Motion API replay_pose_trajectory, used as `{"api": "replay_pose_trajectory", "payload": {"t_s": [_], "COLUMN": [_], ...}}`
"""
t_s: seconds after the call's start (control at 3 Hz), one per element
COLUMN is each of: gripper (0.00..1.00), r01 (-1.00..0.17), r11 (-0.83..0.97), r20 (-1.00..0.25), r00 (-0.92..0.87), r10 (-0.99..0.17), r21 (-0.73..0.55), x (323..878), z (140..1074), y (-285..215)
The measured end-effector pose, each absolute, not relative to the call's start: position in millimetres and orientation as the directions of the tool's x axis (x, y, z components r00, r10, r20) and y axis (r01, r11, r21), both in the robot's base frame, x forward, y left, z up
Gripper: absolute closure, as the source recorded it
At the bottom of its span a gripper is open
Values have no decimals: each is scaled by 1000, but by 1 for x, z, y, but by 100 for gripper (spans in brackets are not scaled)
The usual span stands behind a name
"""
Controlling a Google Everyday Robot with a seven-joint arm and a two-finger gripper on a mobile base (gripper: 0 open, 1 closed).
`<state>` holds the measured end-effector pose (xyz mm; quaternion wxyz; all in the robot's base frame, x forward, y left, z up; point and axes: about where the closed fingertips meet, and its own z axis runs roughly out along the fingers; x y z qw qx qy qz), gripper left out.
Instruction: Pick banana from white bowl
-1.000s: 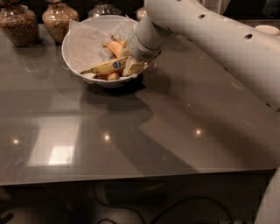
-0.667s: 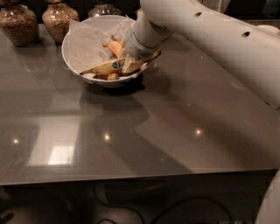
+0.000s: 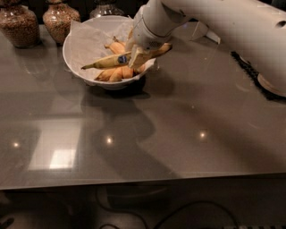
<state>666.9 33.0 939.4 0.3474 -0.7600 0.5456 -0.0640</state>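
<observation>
The white bowl (image 3: 78, 42) stands at the back left of the grey table, lined with crinkled white paper. The long dull yellow banana (image 3: 107, 61) with a blue sticker lies across the bowl, its right end past the rim. My gripper (image 3: 139, 54) is at the bowl's right rim and is shut on this banana just right of the sticker, holding it slightly above the plumper orange-yellow bananas (image 3: 117, 72) in the bowl. My white arm reaches in from the upper right.
Two glass jars with brown filling (image 3: 18, 24) (image 3: 60, 18) stand behind the bowl at the back left, a third jar (image 3: 103, 8) behind it. A dark object with a plate (image 3: 263, 76) sits at the right edge. The grey table (image 3: 147, 134) stretches to the front.
The gripper with the banana has risen a little; the banana's right end now sticks out above the bowl's rim.
</observation>
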Motion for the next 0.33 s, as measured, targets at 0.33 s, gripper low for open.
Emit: {"api": "replay_pose_trajectory", "payload": {"t_s": [0.33], "gripper": [100], "r01": [-772], "r11": [-118], "r20": [-351], "r00": [412], "r10": [-841], "r21": [-625], "x": [646], "z": [972], "y": [21]}}
